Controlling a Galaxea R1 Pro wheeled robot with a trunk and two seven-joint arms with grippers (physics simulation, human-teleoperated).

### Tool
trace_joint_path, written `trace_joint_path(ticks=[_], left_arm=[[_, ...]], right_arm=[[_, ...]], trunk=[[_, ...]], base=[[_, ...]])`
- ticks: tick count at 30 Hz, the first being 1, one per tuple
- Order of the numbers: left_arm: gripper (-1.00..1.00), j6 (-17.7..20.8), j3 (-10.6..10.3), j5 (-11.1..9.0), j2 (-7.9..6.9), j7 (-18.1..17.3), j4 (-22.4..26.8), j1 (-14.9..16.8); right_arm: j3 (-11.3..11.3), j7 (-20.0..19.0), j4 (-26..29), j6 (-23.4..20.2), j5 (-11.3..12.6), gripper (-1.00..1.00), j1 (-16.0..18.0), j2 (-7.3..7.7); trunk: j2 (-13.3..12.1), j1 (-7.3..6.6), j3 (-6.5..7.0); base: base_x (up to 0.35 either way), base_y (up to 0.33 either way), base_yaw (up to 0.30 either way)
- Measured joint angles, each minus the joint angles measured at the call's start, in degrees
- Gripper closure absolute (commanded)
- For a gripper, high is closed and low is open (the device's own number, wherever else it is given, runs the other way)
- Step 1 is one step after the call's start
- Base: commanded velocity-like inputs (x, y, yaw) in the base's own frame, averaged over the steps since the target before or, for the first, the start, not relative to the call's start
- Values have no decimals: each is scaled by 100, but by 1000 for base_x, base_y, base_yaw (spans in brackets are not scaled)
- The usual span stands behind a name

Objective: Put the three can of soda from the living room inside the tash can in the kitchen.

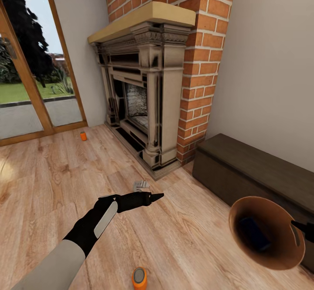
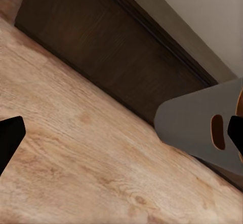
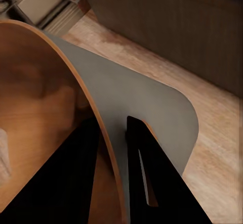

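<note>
Where the head view looks down on light wood-grain floor before a brick fireplace [image 1: 183, 71], the round tapered trash can [image 1: 279, 255] hangs tilted at lower right with its brown mouth facing the camera and a blue can [image 1: 254, 233] lying inside; one orange can [image 1: 139, 278] stands upright at the bottom edge, another [image 1: 83, 136] stands near the glass door [image 1: 26, 84], and the left gripper [image 1: 150, 199] points right. In the left wrist view, the fingertips [image 2: 10, 135] are spread wide over bare floor, the bin's grey wall and slot handle beside a dark wood bench [image 2: 111, 47]. In the right wrist view, the right gripper [image 3: 114, 148] is clamped on the bin's rim, one finger on each face.
</note>
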State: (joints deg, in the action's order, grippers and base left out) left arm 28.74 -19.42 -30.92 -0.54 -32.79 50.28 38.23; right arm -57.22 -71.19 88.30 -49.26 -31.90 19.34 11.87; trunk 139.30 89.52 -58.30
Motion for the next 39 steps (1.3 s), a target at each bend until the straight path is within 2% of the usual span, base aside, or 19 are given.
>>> trace_joint_path(ticks=[10,12,14,15,18,22,25,39], left_arm=[[-100,0,0,2,1,9,-34,0],[-100,-2,0,4,1,9,-34,0],[-100,-3,0,6,0,9,-35,0],[-100,-4,-1,4,0,9,-39,1],[-100,-7,1,5,-7,12,-82,-1],[-100,-9,-1,15,-2,10,-141,0],[-100,-8,0,20,-3,10,-146,0],[-100,-9,0,16,1,10,-149,0]], right_arm=[[-78,-8,9,67,-173,100,5,12],[-108,-9,5,-202,-20,100,1,15],[-118,-8,13,-199,403,100,7,17],[-112,-16,15,-336,496,100,5,14],[-126,1,8,-123,259,100,1,19],[-120,-12,23,-258,395,100,1,11],[-124,-3,30,-174,330,100,-1,10],[-140,-6,39,-200,369,100,1,6]], trunk=[[0,0,0],[0,0,-1],[0,0,1],[0,0,1],[0,0,0],[0,0,0],[0,0,0],[0,0,-42]], base=[[0,0,0],[0,0,0],[0,0,0],[0,0,0],[0,0,0],[0,0,0],[0,0,0],[0,0,0]])
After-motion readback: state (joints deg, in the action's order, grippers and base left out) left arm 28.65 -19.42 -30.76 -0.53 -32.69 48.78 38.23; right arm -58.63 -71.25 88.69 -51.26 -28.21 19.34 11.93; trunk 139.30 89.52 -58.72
